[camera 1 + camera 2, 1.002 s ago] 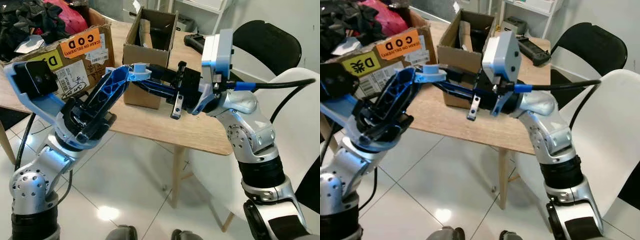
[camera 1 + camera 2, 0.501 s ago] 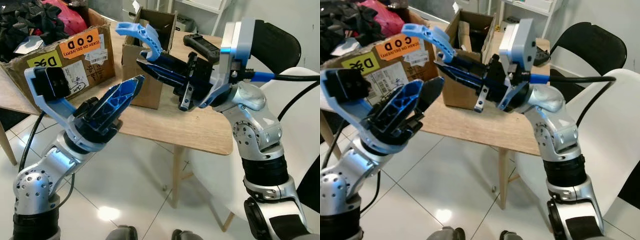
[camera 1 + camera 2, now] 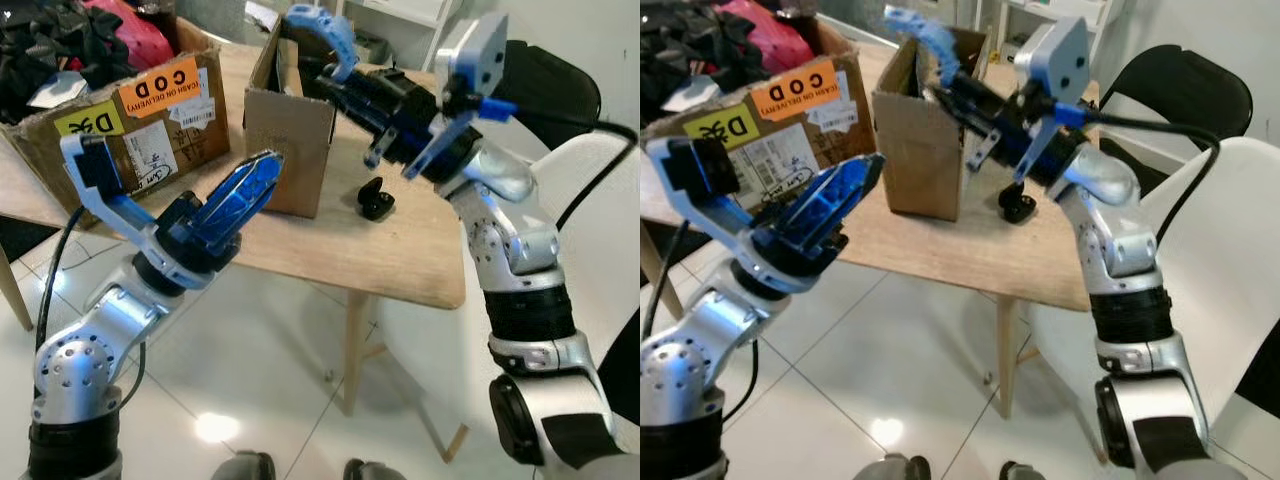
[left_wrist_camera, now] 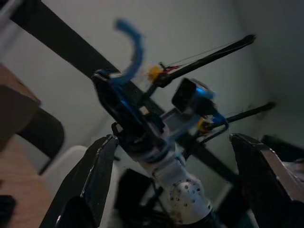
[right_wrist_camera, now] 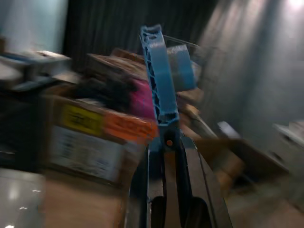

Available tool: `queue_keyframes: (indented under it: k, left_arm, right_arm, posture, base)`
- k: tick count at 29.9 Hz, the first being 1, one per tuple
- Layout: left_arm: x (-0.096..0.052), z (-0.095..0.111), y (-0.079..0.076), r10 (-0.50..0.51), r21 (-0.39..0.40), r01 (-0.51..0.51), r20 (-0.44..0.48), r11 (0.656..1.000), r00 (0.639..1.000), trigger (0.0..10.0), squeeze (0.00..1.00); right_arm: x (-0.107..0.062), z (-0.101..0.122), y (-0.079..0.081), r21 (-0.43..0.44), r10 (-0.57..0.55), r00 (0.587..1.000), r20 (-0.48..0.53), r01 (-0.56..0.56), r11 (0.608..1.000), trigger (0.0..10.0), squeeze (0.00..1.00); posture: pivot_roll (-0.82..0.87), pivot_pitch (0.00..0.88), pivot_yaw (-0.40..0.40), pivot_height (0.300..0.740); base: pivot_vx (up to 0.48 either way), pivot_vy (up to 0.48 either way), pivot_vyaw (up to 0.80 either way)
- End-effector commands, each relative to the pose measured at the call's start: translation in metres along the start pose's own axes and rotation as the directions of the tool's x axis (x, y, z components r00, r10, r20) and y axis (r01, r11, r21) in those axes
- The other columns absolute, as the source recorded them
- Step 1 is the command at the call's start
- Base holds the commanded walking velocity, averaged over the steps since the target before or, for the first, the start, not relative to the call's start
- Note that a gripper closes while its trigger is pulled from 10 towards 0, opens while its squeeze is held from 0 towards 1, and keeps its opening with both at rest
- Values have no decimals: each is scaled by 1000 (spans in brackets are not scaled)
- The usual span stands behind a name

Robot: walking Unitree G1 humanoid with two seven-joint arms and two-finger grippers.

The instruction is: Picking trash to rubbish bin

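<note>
The right end effector (image 3: pixel 335 45) is raised over the open top of a small brown cardboard box (image 3: pixel 290 140) that stands on the wooden counter (image 3: pixel 400 262), and a curved blue plastic piece (image 3: pixel 322 28) sits at its tip, above the box's opening. In the eye views that piece looks pinched between the dark fingers, though motion blur softens the contact. The right wrist view looks along the two black fingers (image 5: pixel 156 190), drawn close together, with the blue ribbed piece (image 5: pixel 159 80) standing up from between them. That view also takes in the clutter beyond: the large cardboard box (image 5: pixel 90 128) with its yellow and orange labels, all smeared by blur. The left end effector (image 3: pixel 235 195) hovers off the near edge of the counter, in front of the small box; its blue-backed fingers look nearly together in the eye views, yet the left wrist view shows its two black fingers (image 4: pixel 95 180) spread wide apart with nothing between them, framing the right arm and the blue piece (image 4: pixel 130 52) against a pale wall. A small black object (image 3: pixel 376 201) lies on the counter just beside the small box, below the right arm. The large labelled box (image 3: pixel 140 110), stuffed with dark and pink items, stands at the counter's left end. White and black chairs (image 3: pixel 545 90) stand behind the right arm.
</note>
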State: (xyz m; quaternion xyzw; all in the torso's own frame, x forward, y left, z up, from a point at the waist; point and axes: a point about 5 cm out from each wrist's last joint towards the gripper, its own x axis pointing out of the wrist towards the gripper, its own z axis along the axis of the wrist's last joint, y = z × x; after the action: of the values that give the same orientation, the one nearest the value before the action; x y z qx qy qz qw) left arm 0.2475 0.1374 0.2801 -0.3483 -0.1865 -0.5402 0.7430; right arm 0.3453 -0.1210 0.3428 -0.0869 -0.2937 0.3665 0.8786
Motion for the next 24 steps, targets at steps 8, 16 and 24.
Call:
queue_keyframes:
  k: [8, 16, 24]
  left_arm:
    - [9, -3, 5, 147, 307, -111, -97, 945, 984, 10000, 0]
    - [13, 2, 7, 231, 461, -181, -53, 869, 972, 10000, 0]
    - [14, 10, 8, 275, 544, -228, -4, 807, 962, 10000, 0]
  right_arm:
    - [-5, -27, -38, -35, -218, 970, -108, 215, 976, 0, 0]
    - [8, -23, -51, -2, -229, 972, -49, 230, 973, 0, 0]
    - [29, -6, -47, 28, -135, 990, 44, 134, 991, 0, 0]
  posture:
    - [49, 191, -17, 740]
    - [60, 234, -35, 740]
    - [68, 256, -45, 740]
  base:
    - [0, 0, 0]
    - [0, 0, 0]
    - [0, 0, 0]
